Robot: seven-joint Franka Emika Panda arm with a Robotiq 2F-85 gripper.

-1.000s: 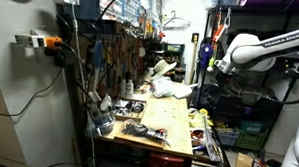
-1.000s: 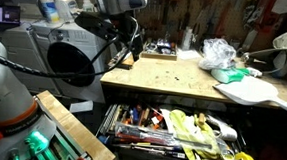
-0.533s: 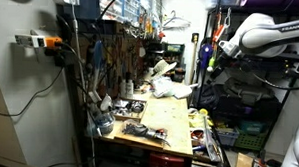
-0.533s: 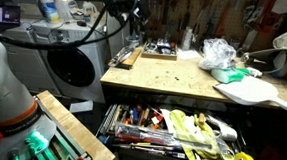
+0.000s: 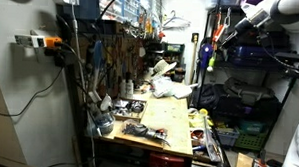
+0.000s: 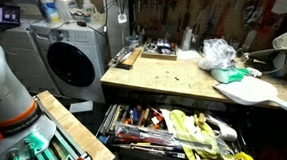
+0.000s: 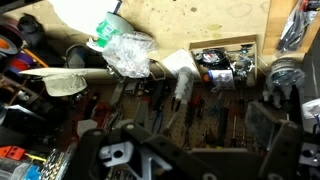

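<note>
- Claw (image 7: 190,145): jaws spread as wide as they go, nothing between them, touching nothing.
- In an exterior view the arm (image 5: 267,10) holds it high, well above the workbench (image 6: 174,77) and off to the side. The wrist view looks down on the bench top and the tools hanging on the wall.
- Most prominent loose item under the wrist camera: a crumpled clear plastic bag (image 7: 128,50). It sits on the bench top towards the back, also seen in an exterior view (image 6: 217,52).
- Neighbours: a green item (image 6: 236,73) touching or just beside the bag, can't tell what it is. A white dustpan or scoop (image 6: 248,92) is in front of it and a parts tray (image 6: 157,55) is well apart along the bench.
- Handling, my read: the bag looks very light and soft, with no stiffness, and will collapse under the pads. The film is probably slippery, so a shallow pinch could slide off.
- It may have something inside. The view is too blurred to tell, so weight is uncertain.
- Where to grab, I'd say: the highest bunched ridge on top, where several folds stack up. Come straight down and close fully on the wad.
- Avoid the low edge beside the green item, since the jaws could catch both.
</note>
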